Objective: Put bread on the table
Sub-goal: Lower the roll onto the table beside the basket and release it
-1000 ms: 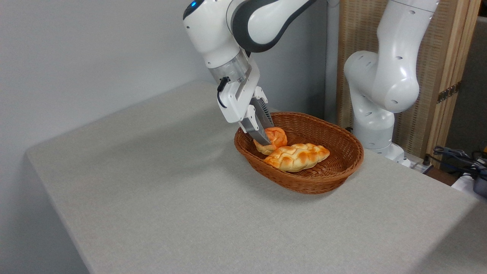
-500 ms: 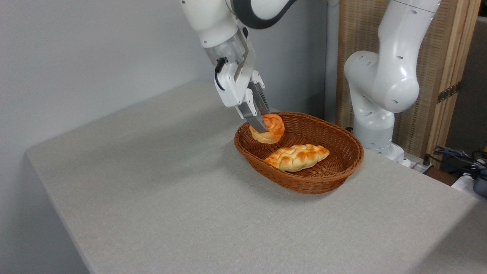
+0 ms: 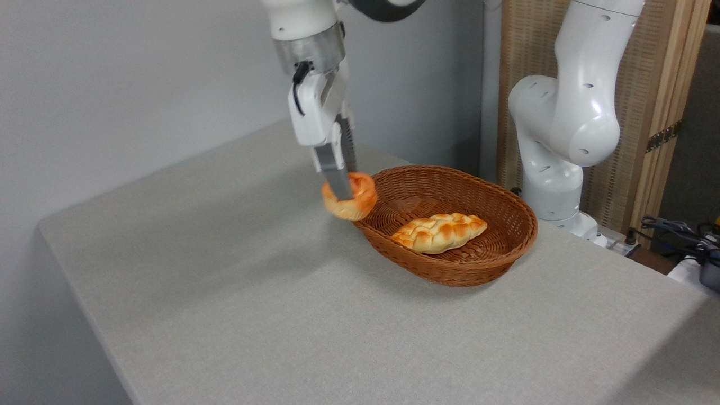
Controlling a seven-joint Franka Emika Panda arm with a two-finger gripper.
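No writing shows; jaws grip the bread (image 3: pixel 351 203) above the table (image 3: pixel 236 292)

- You have a brown wicker basket (image 3: pixel 450 264) right of centre, oval and open-topped.
- Inside it lies a pale braided loaf (image 3: pixel 439 231), lengthwise along the basket's floor.
- Far right, you see a slatted wooden screen (image 3: pixel 647 84), with dark cables (image 3: pixel 675 230) near its foot.

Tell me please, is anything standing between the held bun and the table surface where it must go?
Nothing visible does. The gripper holds the bun at the left rim of the basket, and the table to its left lies bare.
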